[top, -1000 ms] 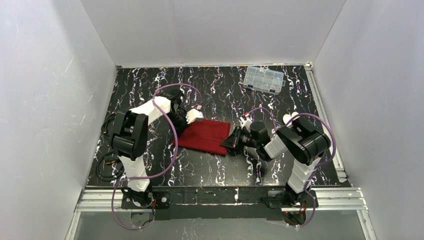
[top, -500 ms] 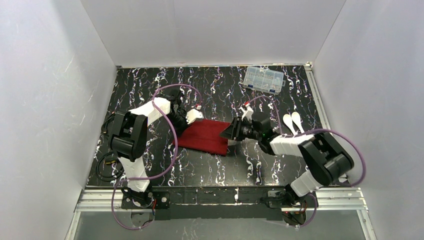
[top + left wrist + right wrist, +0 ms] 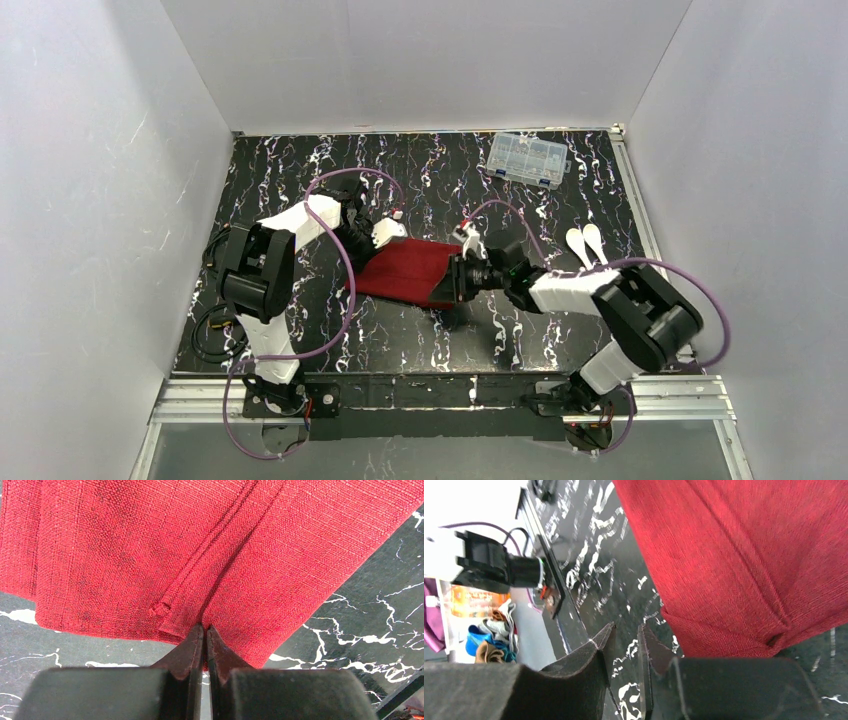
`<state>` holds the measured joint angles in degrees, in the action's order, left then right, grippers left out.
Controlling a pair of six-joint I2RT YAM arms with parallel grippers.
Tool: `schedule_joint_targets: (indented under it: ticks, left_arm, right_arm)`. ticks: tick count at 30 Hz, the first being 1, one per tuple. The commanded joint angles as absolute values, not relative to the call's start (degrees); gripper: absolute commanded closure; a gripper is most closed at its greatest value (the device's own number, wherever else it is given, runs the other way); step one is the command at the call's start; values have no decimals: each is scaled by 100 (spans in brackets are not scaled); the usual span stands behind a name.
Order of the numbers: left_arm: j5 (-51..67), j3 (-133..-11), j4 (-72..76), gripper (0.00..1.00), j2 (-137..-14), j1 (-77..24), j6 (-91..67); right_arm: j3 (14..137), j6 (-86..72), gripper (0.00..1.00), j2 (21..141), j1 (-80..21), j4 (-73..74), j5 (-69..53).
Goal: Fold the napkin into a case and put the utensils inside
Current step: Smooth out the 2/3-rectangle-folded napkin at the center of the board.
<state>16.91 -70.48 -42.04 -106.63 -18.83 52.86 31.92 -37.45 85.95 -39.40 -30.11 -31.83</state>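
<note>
White-shelled left arm and right arm with black joints, looping purple cables

Counter: black, white-veined marble pattern; clear plastic compartment box lay at its far right corner; black cables coiled at left edge; aluminium rail ran along near edge.

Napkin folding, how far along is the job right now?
Done: the napkin lies folded into a layered oblong. In hand: the left gripper is shut on one end of it, apparently pinning it, while the right gripper stands slightly open and empty beside the opposite corner. Left: any last fold, then slipping in the utensils, both lying on the table off to the right.
</note>
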Motion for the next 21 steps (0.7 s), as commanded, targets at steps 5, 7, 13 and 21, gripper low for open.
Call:
schedule_joint_targets:
  ticks: [5, 7, 13, 21]
  left_arm:
    - [1384, -7058, -4159, 72, -10617, -1843, 5335]
    - [1427, -7156, -4323, 68, -10505, -1826, 5330]
    - [1574, -7880, -5195, 46, -10259, -1801, 5274]
    - [2786, -9180, -6205, 40, -10409, -1977, 4475]
  right_arm:
    - [3203, -3861, 73, 10005, -3783, -3923, -3555]
    - [3167, -4143, 73, 10400, -3710, -4416, -3708]
    - [3129, -4350, 75, 10782, -3696, -4503, -3777]
    - [3265, -4392, 77, 10845, -3595, -3711, -3916]
